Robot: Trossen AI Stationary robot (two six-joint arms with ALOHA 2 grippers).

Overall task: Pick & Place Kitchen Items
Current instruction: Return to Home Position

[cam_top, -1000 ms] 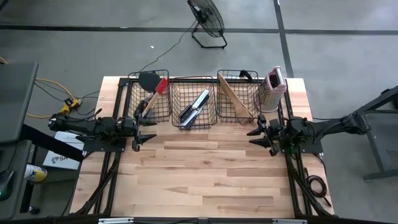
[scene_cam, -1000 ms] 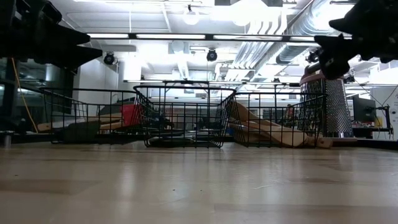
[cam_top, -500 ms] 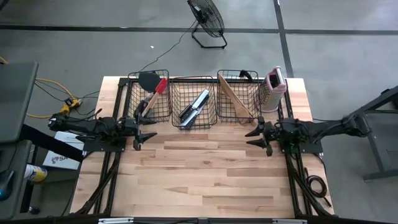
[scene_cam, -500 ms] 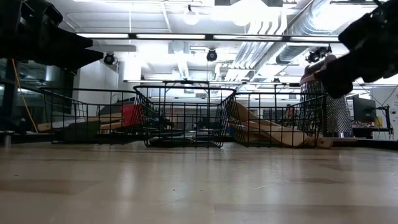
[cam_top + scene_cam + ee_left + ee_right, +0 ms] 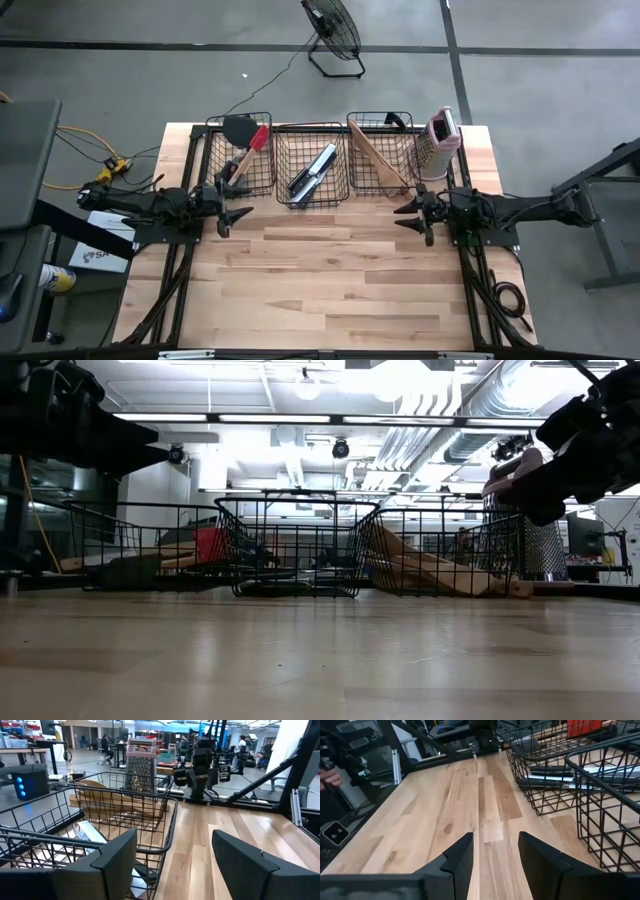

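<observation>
Holding: nothing. My left pincer (image 5: 236, 212) and right pincer (image 5: 402, 216) hang on the near side of the baskets, fingers apart.
Job: I think it is almost done. I see no tools lying on the table (image 5: 330, 280).
Left basket (image 5: 212, 165): red spatula (image 5: 261, 137), black spatula (image 5: 238, 128).
Middle basket (image 5: 340, 190): knives (image 5: 315, 170).
Right basket (image 5: 397, 140): wooden spoons (image 5: 378, 158).
Far right: grater (image 5: 440, 140), standing just beside the right basket.
</observation>
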